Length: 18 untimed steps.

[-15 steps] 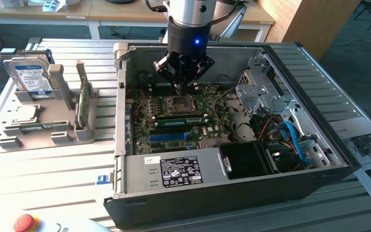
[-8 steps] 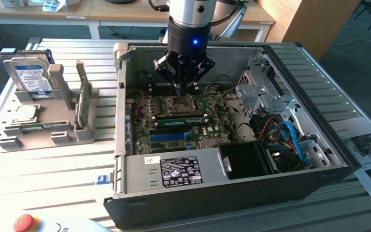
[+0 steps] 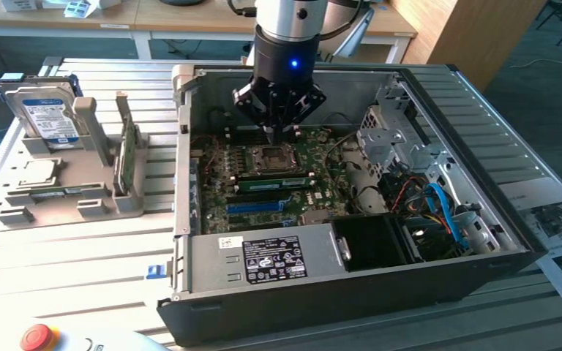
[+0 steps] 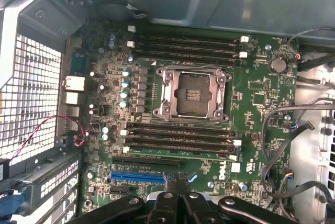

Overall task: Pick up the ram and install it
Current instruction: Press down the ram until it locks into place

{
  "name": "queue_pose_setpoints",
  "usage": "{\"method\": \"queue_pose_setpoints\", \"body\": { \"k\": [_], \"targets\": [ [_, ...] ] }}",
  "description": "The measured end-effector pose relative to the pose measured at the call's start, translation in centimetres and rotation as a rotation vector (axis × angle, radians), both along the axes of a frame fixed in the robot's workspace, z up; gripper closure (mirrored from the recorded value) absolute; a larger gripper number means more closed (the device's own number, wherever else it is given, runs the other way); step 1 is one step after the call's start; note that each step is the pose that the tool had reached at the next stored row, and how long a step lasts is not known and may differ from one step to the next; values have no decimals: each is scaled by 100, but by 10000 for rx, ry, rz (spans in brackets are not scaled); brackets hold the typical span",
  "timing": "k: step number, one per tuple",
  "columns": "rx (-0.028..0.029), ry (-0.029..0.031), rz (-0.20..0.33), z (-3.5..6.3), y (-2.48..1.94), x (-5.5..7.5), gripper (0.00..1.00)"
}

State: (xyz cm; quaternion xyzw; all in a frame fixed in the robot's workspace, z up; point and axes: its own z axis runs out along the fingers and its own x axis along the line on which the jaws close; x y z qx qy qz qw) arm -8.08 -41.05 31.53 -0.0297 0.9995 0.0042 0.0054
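Currently my pincer (image 3: pixel 279 135) is closed, fingers together with nothing between them, poised over the motherboard (image 4: pixel 251 85) inside the open computer case (image 3: pixel 515 241). Just below the empty CPU socket (image 4: pixel 192 94), the ram (image 3: pixel 276 183) lies seated in a slot, a thin green stick. Judgement: light, stiff, brittle at chips and contacts; best taken by its long bare edges. Outside the case, on the surface (image 3: pixel 66 256), a grey holder (image 3: pixel 71 201) carries a hard drive (image 3: pixel 47 110).

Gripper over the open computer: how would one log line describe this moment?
black gripper: shut, holding nothing | long thin green ram stick: in slot on green motherboard
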Motion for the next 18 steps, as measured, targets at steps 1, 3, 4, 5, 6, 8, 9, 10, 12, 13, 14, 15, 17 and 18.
{"method": "queue_pose_setpoints", "body": {
  "k": [1,3,4,5,6,8,9,10,12,13,14,15,17,18],
  "targets": [
    [0,0,1,0,0,0,90],
    [1,0,-15,0,0,0,90],
    [1,0,-45,0,0,0,90],
    [1,0,-89,0,0,0,90],
    [1,0,-138,0,0,0,90],
    [0,0,-244,0,0,0,90],
    [1,0,-300,0,0,0,90],
    [0,0,-363,0,0,0,90],
    [1,0,-450,0,0,0,90],
    [1,0,-461,0,0,0,90],
    [1,0,-466,0,0,0,90],
    [0,0,-471,0,0,0,90],
    [1,0,-470,0,0,0,90],
    [0,0,-470,0,0,0,90]
  ]
}}
